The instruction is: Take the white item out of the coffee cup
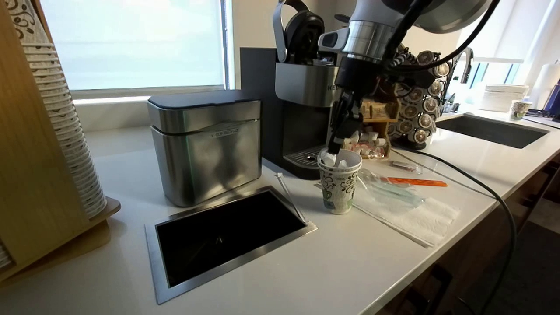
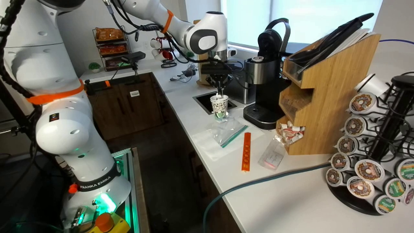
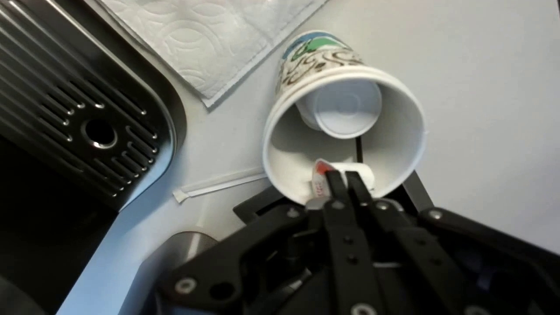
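The coffee cup (image 1: pixel 339 193), a patterned paper cup with a light rim, stands upright on the counter; it also shows in an exterior view (image 2: pixel 219 107) and in the wrist view (image 3: pixel 321 65). My gripper (image 3: pixel 344 176) reaches down into its mouth, also seen in an exterior view (image 1: pixel 335 148). The fingers are nearly together, with a sliver of white between the tips. The white item (image 3: pixel 366 172), with red print on one side, shows at both sides of the fingertips, near the rim. A round white pod (image 3: pixel 348 108) lies in the cup, apart from my fingers.
A steel-rimmed opening (image 1: pixel 158 262) and a steel canister (image 1: pixel 214 159) are beside the cup. The coffee machine (image 1: pixel 302 85) stands close behind. White paper towel (image 1: pixel 431 221), a plastic bag (image 2: pixel 226 131) and an orange strip (image 2: pixel 246 151) lie nearby. A wooden organizer (image 2: pixel 336 97) stands farther along.
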`<state>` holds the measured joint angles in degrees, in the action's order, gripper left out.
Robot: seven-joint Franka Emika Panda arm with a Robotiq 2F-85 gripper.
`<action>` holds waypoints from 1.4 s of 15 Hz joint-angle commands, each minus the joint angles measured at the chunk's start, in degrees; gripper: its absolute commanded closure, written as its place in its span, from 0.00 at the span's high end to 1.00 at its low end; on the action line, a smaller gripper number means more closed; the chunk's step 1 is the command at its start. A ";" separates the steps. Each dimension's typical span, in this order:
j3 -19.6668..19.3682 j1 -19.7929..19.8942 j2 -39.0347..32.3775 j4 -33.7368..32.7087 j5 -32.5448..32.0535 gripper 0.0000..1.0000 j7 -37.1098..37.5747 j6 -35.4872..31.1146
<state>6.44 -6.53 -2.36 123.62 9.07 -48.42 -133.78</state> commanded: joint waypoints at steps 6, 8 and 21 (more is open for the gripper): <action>-0.91 0.81 11.50 7.37 -4.73 0.01 10.22 -1.61; -2.33 1.93 15.76 10.84 -6.96 0.01 14.96 -2.55; -14.33 16.78 8.44 22.18 -20.40 0.01 38.78 -15.87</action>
<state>-8.09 8.63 10.65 146.32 -8.31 -17.48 -147.60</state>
